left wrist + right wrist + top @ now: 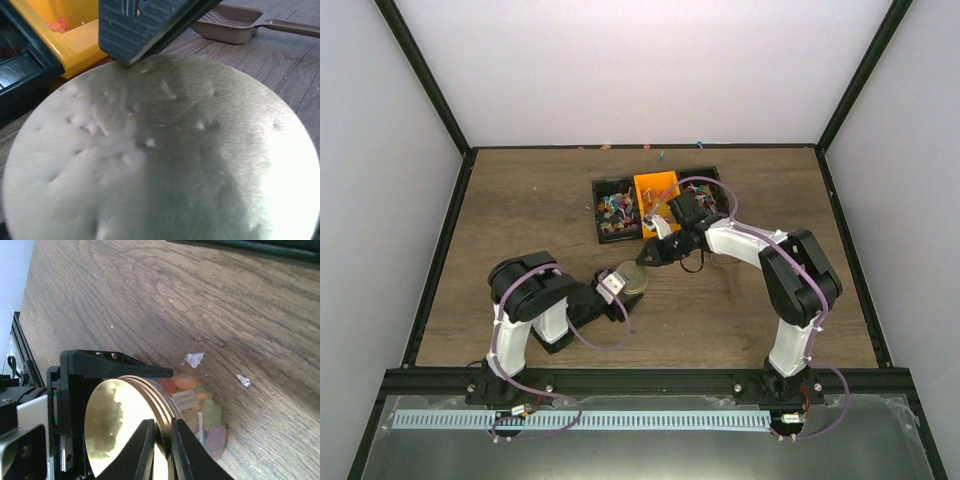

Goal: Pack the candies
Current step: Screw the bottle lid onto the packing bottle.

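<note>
Right gripper [161,440] is pinched onto the rim of the gold lid [107,425], a finger on each side of its threaded edge. The left gripper [617,285] sits against the jar [217,440] beneath it; one black finger lies along the jar's wall and the other is hidden, so I cannot tell whether it is clamped. Around them the wooden table [520,220] lies bare to the left and toward the arm bases. The black bin [596,205] and the orange tray [655,182] stand just behind the jar, and a brown scoop [230,25] lies near, so I'd say any swing of the lid wants to go sideways or toward the near edge. Some candies [187,383] show through the jar's clear wall, more lie in the bin, and a few strays sit by the back wall. They look light, loose and unwrapped, likely better scooped than pinched; the stiff lid is best held by its rim.
</note>
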Robot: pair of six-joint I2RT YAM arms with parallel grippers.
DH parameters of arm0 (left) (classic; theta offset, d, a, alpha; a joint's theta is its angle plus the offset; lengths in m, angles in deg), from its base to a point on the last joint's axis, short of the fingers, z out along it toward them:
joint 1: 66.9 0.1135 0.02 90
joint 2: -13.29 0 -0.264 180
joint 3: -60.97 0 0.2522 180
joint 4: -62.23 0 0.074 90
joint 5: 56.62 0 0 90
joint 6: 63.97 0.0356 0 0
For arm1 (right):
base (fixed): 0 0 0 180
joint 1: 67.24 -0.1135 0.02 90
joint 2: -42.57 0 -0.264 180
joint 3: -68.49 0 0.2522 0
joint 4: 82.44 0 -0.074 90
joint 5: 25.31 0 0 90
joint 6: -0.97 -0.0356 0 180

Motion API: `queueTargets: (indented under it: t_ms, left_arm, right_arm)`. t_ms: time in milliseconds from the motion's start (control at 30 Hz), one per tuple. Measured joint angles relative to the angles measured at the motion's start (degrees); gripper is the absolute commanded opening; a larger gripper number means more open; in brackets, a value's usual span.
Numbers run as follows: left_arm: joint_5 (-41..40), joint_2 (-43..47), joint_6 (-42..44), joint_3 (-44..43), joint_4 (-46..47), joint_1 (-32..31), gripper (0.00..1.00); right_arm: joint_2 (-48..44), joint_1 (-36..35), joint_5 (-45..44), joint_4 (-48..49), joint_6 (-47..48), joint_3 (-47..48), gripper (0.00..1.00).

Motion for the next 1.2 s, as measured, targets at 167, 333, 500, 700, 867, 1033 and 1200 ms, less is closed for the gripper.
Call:
queueTargets:
  t_ms: [167,333,500,700,867,1033,1200]
  left_arm:
    - [0.09,0.00,0.26,0.04,0.00,0.00,0.83]
    - [0.33,0.00,0.50,0.11,0.02,-0.02,0.83]
    - [1.22,0.02,0.94,0.11,-0.07,-0.28,0.83]
    - [1.25,0.04,0.94,0.11,-0.09,-0.31,0.83]
    - [0.59,0.02,0.68,-0.50,-0.70,-0.17,0.83]
    - [0.33,0.00,0.66,-0.98,-1.20,-0.11,0.83]
    - [0.35,-0.11,0.61,-0.96,-1.05,-0.24,0.83]
  right_arm:
    - [-0.57,0.46,1.40,4.37,-0.55,-3.30,0.05]
    - [-3.30,0.66,1.31,8.92,-1.09,-7.56,0.01]
    - [-6.78,0.59,0.31,12.90,-2.05,-12.72,0.01]
    - [-11.78,0.26,0.00,14.64,-3.65,-19.06,0.01]
    - [-13.92,-3.02,3.28,11.67,-4.48,-23.63,0.01]
    - [-14.43,-4.15,3.98,4.59,-4.61,-23.93,0.02]
    - [-14.43,1.16,2.45,0.13,-3.23,-15.65,0.13]
